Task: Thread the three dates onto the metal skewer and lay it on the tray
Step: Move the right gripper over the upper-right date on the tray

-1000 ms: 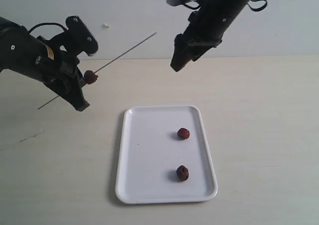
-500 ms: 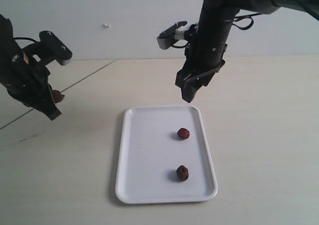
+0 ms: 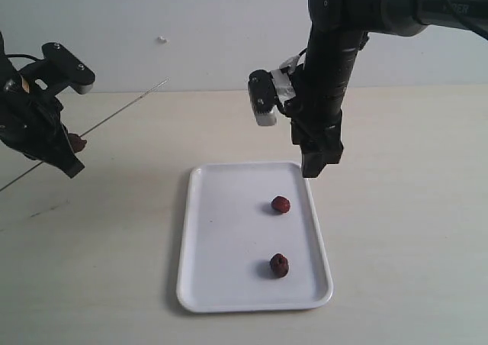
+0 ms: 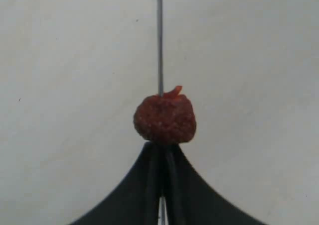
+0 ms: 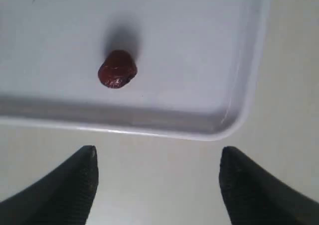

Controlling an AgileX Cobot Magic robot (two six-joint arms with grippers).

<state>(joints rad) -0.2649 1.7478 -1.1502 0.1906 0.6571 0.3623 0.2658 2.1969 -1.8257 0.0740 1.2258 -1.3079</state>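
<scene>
With left gripper [image 4: 160,153] pinched on metal skewer [image 4: 160,36], held threaded date [image 4: 165,118] just beyond the fingertips, off the tray [image 3: 229,238]. Hovered right gripper [image 5: 158,158] spread near a tray corner. Found two loose dates [image 3: 280,204] [image 3: 279,265] in tray; only one in right wrist view.

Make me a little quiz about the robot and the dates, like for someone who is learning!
1. How many dates lie on the tray?
2. True or false: the right gripper is open, with nothing between its jaws.
3. Pick one. The left gripper is shut on: A) the metal skewer, B) the tray, C) a spoon.

Key: 1. Two. 2. True. 3. A.
</scene>
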